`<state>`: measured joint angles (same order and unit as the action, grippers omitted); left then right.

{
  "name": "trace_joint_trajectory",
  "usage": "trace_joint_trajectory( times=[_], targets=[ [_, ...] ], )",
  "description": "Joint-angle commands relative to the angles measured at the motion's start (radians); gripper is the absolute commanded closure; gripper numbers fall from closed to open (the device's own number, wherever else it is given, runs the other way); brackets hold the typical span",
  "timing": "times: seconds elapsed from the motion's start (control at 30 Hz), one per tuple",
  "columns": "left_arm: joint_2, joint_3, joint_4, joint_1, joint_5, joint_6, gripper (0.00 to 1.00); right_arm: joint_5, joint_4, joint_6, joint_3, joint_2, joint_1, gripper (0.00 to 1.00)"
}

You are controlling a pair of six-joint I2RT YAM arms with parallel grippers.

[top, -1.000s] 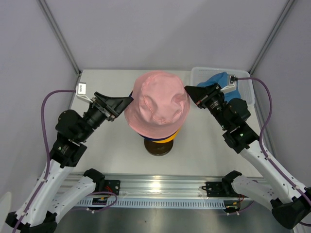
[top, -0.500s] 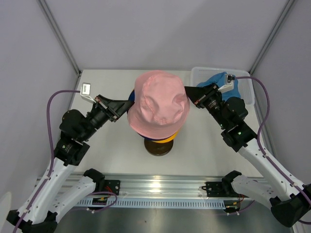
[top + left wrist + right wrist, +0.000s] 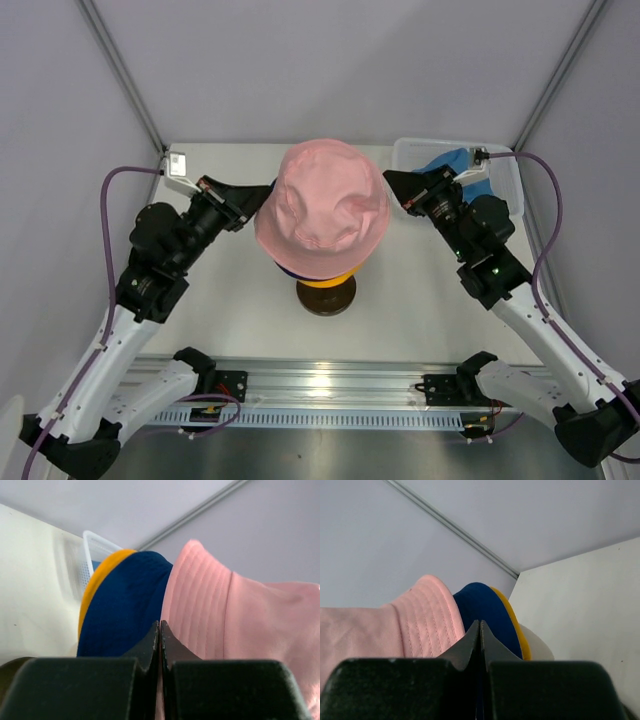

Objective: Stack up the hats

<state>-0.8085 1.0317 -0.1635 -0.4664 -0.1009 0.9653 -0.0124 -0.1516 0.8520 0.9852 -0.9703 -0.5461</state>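
We see the left gripper (image 3: 160,628) with its two dark fingers pressed flat together, nipping the brim edge of the pink hat (image 3: 325,205) at the hat's 9 o'clock side in the top view. The right gripper (image 3: 480,626) is also pinched tight, on the same brim at about 2 o'clock, so the pink cloth spans the gap between the two. In both wrist views the fingertips meet in a thin seam, and we can barely make out the cloth caught in it. Just behind the tips lies the navy hat (image 3: 127,610), and the yellow hat (image 3: 97,587) shows as a narrow band under it. The pink hat sits on top of these two, over a stand with a dark round base (image 3: 325,300) near the middle of the table (image 3: 230,300). The left arm climbs from its mount at 7 o'clock, bends outward toward 9, and its forearm points toward 2 o'clock into the hat. The right arm climbs from 5 o'clock and leans toward 11, with its wrist over the near edge of the white basket (image 3: 508,185). The sky blue hat (image 3: 450,163) lies in that basket at 2 o'clock, apart from the stack.
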Motion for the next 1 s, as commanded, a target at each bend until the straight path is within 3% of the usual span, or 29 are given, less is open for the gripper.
trace_joint_trajectory(
  times=[0.0, 0.13, 0.3, 0.4, 0.43, 0.5, 0.6, 0.63, 0.7, 0.83, 0.97],
  targets=[
    [-0.004, 0.068, -0.019, 0.003, 0.099, -0.072, 0.99, -0.028, -0.02, -0.053, 0.049, -0.001, 0.017, 1.0],
    [-0.047, 0.103, -0.063, 0.003, 0.194, -0.115, 0.99, -0.014, 0.017, -0.067, 0.041, 0.002, 0.035, 1.0],
    [-0.107, 0.119, -0.068, 0.003, 0.139, -0.125, 0.99, -0.005, 0.063, -0.09, 0.01, 0.039, 0.06, 1.0],
    [-0.116, 0.12, -0.077, 0.003, 0.115, -0.126, 0.99, 0.0, 0.095, -0.111, 0.01, 0.076, 0.087, 0.77],
    [-0.112, 0.12, -0.079, 0.003, 0.115, -0.129, 0.99, 0.041, 0.099, -0.131, 0.015, 0.094, 0.097, 0.63],
    [-0.095, 0.136, -0.102, 0.003, 0.127, -0.146, 0.99, 0.077, 0.124, -0.151, 0.03, 0.105, 0.13, 0.54],
    [-0.048, 0.145, -0.145, 0.003, 0.151, -0.166, 0.83, 0.188, 0.187, -0.168, 0.084, 0.107, 0.196, 0.42],
    [-0.029, 0.142, -0.152, 0.002, 0.155, -0.175, 0.68, 0.274, 0.188, -0.156, 0.093, 0.105, 0.215, 0.39],
    [0.035, 0.131, -0.162, 0.003, 0.153, -0.181, 0.49, 0.433, 0.166, -0.13, 0.098, 0.096, 0.264, 0.34],
    [0.132, 0.099, -0.176, 0.003, 0.127, -0.177, 0.34, 0.615, 0.06, -0.035, 0.069, 0.07, 0.284, 0.33],
    [0.184, 0.071, -0.166, 0.003, 0.044, -0.168, 0.28, 0.681, 0.006, 0.028, 0.041, 0.059, 0.284, 0.32]
  ],
)
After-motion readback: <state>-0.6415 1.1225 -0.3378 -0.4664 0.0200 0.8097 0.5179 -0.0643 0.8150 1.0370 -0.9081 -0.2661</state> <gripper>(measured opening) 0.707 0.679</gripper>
